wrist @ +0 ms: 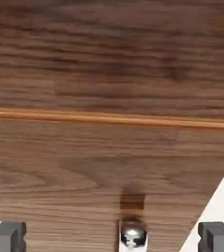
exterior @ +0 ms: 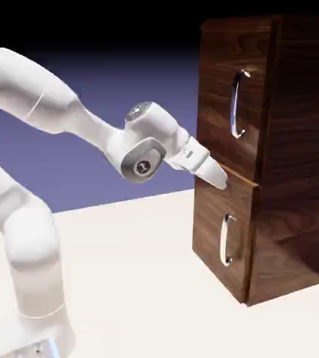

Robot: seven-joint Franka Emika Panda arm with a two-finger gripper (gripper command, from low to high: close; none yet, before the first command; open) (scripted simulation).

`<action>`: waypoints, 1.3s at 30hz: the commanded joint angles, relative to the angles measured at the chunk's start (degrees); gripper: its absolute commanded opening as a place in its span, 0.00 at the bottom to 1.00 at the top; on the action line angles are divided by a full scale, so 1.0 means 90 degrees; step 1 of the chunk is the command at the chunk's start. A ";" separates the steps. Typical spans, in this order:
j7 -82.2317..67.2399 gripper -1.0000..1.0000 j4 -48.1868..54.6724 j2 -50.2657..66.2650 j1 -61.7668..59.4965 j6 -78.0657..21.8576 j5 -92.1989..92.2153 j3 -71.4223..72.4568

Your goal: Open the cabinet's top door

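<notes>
From my exterior view: cabinet (exterior: pixel 295 161) stands on the table (exterior: pixel 134 280), at the right. Top door (exterior: pixel 217 105) sits directly above the lower panel (exterior: pixel 215 206); each bears a handle (upper (exterior: pixel 236 105), lower (exterior: pixel 225 240)). My arm (exterior: pixel 33 245) is to the left of the cabinet. My gripper (exterior: pixel 218 178) lies before the cabinet front, between the two handles in height.
</notes>
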 commanded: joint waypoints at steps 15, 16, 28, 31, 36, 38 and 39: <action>0.3447 0.50 0.0618 -0.0503 0.1010 -0.0124 -0.4153 -0.1056; 0.3677 0.50 0.0659 -0.0536 0.1077 -0.0132 -0.4430 -0.1126; 0.6434 0.50 0.1154 -0.0938 0.1885 -0.0231 -0.7753 -0.1971; 0.7124 0.50 0.1278 -0.1039 0.2087 -0.0256 -0.8583 -0.2182; 0.8273 0.50 0.1484 -0.1206 0.2423 -0.0297 -0.9967 -0.2534; 0.8732 0.50 0.1566 -0.1273 0.2558 -0.0314 -1.0521 -0.2675; 0.8962 0.50 0.1607 -0.1307 0.2625 -0.0322 -1.0798 -0.2745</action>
